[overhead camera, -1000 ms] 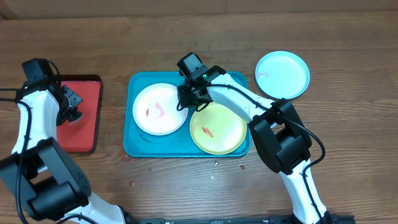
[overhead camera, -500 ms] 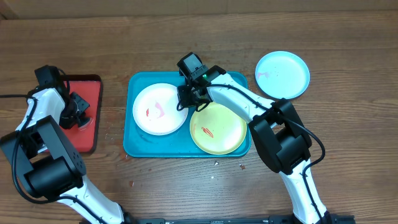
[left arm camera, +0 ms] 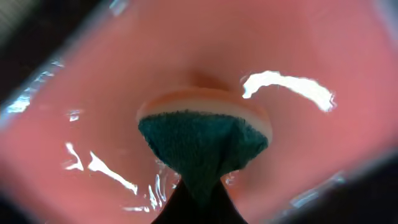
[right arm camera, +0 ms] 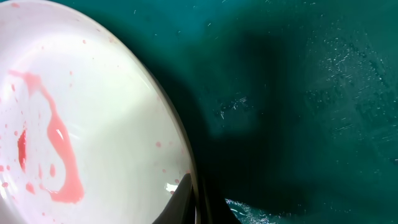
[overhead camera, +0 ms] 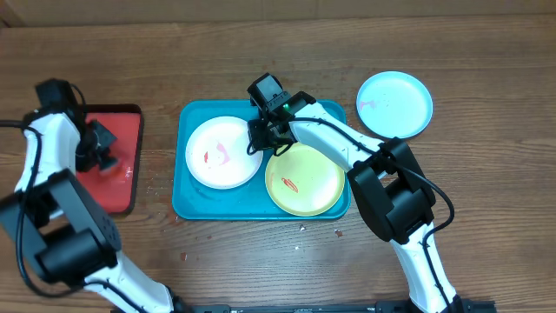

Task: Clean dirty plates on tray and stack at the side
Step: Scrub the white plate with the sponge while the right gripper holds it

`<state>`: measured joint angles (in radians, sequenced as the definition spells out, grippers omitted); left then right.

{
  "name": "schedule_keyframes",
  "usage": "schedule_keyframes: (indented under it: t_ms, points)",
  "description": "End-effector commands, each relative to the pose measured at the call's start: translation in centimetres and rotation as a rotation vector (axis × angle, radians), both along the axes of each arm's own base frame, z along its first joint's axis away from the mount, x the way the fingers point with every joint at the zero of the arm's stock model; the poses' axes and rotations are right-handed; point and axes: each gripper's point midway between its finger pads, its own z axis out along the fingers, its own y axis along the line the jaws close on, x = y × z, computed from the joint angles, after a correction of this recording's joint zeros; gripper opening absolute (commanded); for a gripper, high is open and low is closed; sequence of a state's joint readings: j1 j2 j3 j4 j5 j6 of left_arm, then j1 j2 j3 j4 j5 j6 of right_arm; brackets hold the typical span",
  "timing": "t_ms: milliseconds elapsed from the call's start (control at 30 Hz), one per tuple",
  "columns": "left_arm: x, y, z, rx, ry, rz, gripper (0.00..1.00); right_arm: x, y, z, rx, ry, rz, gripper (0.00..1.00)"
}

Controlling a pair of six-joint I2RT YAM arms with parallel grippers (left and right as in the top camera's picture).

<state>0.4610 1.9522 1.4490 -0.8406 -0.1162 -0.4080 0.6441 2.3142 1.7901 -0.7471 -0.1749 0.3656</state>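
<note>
At middle of table [overhead camera: 486,174]: large tray [overhead camera: 217,111]. In it, side by side: left plate [overhead camera: 224,152] just beside right plate [overhead camera: 304,180], the latter nearer front. Behind-right of large tray, apart, on table: third plate [overhead camera: 394,104]. Well left: small tray [overhead camera: 122,174]; over it, sponge [left arm camera: 205,149] pinched in left gripper [overhead camera: 100,149]. At left plate's right rim: right gripper [overhead camera: 261,139]

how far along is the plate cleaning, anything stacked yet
Early. Done: the light blue plate sits on the table beside the teal tray, though a small red mark shows on it. In hand: the left gripper, jaws shut on a sponge, is over the red tray; the right gripper is at the rim of the white plate. Left: the white plate and yellow-green plate lie smeared on the tray; nothing is stacked.
</note>
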Motion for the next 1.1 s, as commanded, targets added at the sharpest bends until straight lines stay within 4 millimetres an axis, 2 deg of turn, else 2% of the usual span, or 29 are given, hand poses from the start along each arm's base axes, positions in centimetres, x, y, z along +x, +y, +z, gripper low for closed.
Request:
schedule_keyframes:
  t_ms: [0, 100, 200, 267, 367, 400, 500, 600, 700, 767, 833, 1067]
  points:
    - [1.0, 1.5, 6.5, 0.102, -0.13, -0.007, 0.04, -0.6, -1.1, -1.2, -0.058, 0.01, -0.012, 0.04]
    - [1.1, 2.7, 5.4, 0.16, -0.109, 0.012, 0.04, -0.5, -1.0, -1.2, -0.055, 0.007, -0.012, 0.04]
    - [0.6, 2.4, 3.3, 0.129, -0.059, -0.007, 0.04, -0.4, -1.0, -1.1, -0.053, 0.005, -0.012, 0.04]
    - [0.1, 2.0, 3.1, 0.114, -0.035, -0.017, 0.04, -0.6, -1.1, -1.2, -0.058, 0.011, -0.012, 0.04]
    - [0.1, 1.8, 5.1, 0.116, -0.055, -0.013, 0.04, -0.7, -1.2, -1.2, -0.061, 0.015, -0.011, 0.04]
    - [0.5, 1.7, 7.4, 0.121, -0.103, -0.019, 0.04, -0.6, -1.1, -1.2, -0.059, 0.012, -0.012, 0.04]
    - [0.6, 0.4, 10.6, 0.09, -0.179, -0.044, 0.04, -0.5, -1.0, -1.2, -0.055, 0.008, -0.012, 0.04]
    - [1.0, -2.8, 12.4, -0.033, -0.261, -0.14, 0.04, -0.4, -0.9, -1.1, -0.052, 0.003, -0.012, 0.04]
    - [1.0, -7.0, 12.0, -0.204, -0.278, -0.219, 0.04, -0.2, -0.8, -1.0, -0.045, -0.005, -0.013, 0.04]
    - [0.6, -10.6, 11.1, -0.332, -0.261, -0.271, 0.04, -0.1, -0.8, -1.0, -0.044, -0.007, -0.013, 0.04]
    - [0.2, -13.3, 10.0, -0.39, -0.227, -0.324, 0.04, -0.2, -0.8, -1.0, -0.045, -0.006, -0.013, 0.04]
    - [0.0, -21.4, 5.2, -0.42, -0.156, -0.531, 0.04, -0.1, -0.7, -1.0, -0.043, -0.009, -0.012, 0.04]
